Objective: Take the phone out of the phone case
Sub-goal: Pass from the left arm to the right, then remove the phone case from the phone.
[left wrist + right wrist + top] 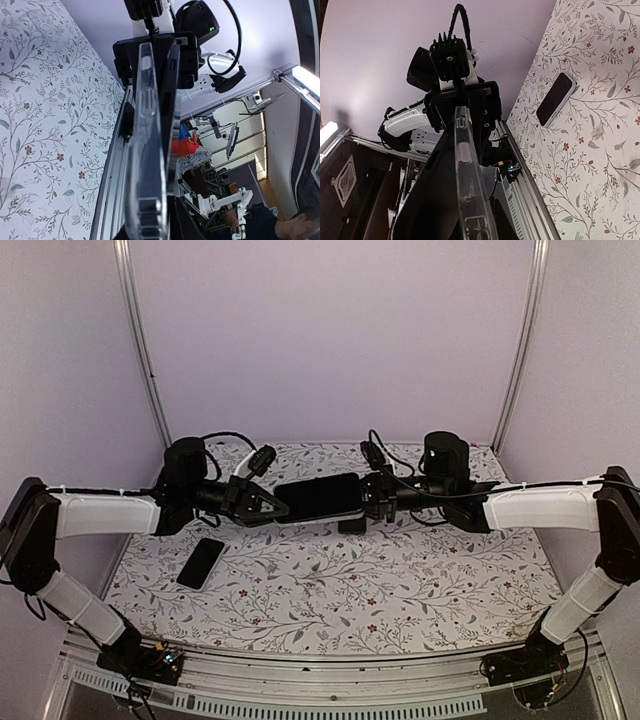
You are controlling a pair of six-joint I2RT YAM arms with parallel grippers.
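Observation:
A black phone (318,498) in the clear phone case is held level in the air between my two grippers, above the middle of the table. My left gripper (272,505) is opening at its left end and my right gripper (368,498) is shut on its right end. In the left wrist view the clear case edge (145,150) runs up from my fingers beside the phone's dark edge (170,100). In the right wrist view the case edge (467,175) stands beside the phone's black face (427,200). I cannot tell whether the phone has come loose from the case.
A second black phone (201,563) lies flat on the floral table cover (400,580) at the front left, also in the right wrist view (556,99). Metal rails edge the table. Lavender walls close the back and sides.

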